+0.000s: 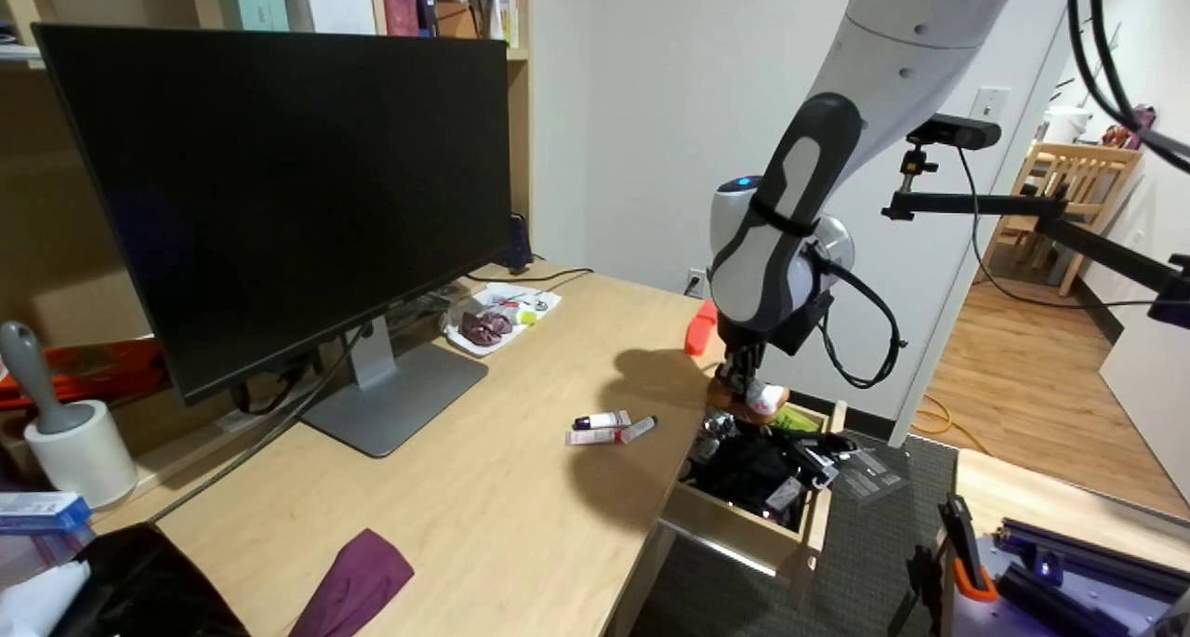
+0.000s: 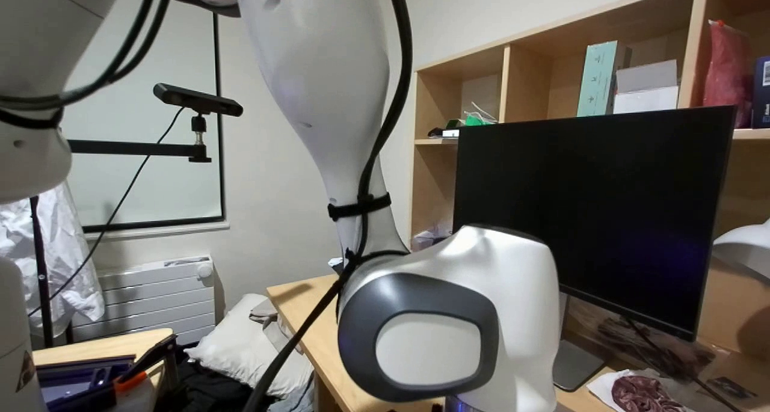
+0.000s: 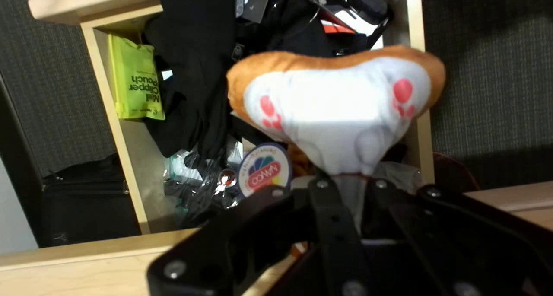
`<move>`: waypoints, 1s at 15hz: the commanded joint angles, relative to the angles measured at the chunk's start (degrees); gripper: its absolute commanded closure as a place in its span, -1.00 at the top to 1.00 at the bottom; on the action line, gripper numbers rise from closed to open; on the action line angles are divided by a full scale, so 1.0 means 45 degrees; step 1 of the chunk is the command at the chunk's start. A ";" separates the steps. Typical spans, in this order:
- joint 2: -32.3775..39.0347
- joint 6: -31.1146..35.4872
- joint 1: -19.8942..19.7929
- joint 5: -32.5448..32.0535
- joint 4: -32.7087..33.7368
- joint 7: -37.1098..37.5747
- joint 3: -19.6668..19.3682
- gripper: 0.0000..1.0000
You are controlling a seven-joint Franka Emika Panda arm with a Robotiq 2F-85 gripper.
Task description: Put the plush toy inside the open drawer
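1. Gripper (image 1: 741, 382) points down in an exterior view, its jaws clamped on the toy (image 1: 768, 401), which hangs over the open drawer (image 1: 734, 524) just past the edge of the desk (image 1: 502, 488).
2. I also spot three small tubes (image 1: 609, 420) on the desk near that edge, a red-orange object (image 1: 701, 328) farther along it, a purple cloth (image 1: 358, 577) well apart, and a monitor (image 1: 279, 191).
3. In an exterior view, the bent arm (image 2: 319, 69) partly covers the monitor and hides the toy; I cannot tell from there how the jaws stand. A pale pillow (image 2: 240, 343) shows beside the desk.
4. In the wrist view, the jaws pinch the toy's narrow end; tan-brown rims its white patch, which bears two pinkish-red paw marks.
5. Beneath it, still in the wrist view, the drawer holds black cloth (image 3: 194, 71), a yellow-green pouch (image 3: 136, 80) and a round badge (image 3: 265, 170).
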 commanded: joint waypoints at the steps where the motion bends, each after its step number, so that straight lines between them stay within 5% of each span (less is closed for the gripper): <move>1: 0.1099 0.1018 -0.0599 0.0282 0.0470 -0.0531 0.0409 -0.81; 12: 0.2337 0.1355 -0.1823 0.0195 0.0668 -0.0730 0.0497 -0.77; 13: 0.2317 0.1490 -0.1829 0.0236 0.0608 -0.0657 0.0497 -0.25; 15: 0.2192 0.1578 -0.1840 0.0204 0.0480 -0.0726 0.0545 -0.12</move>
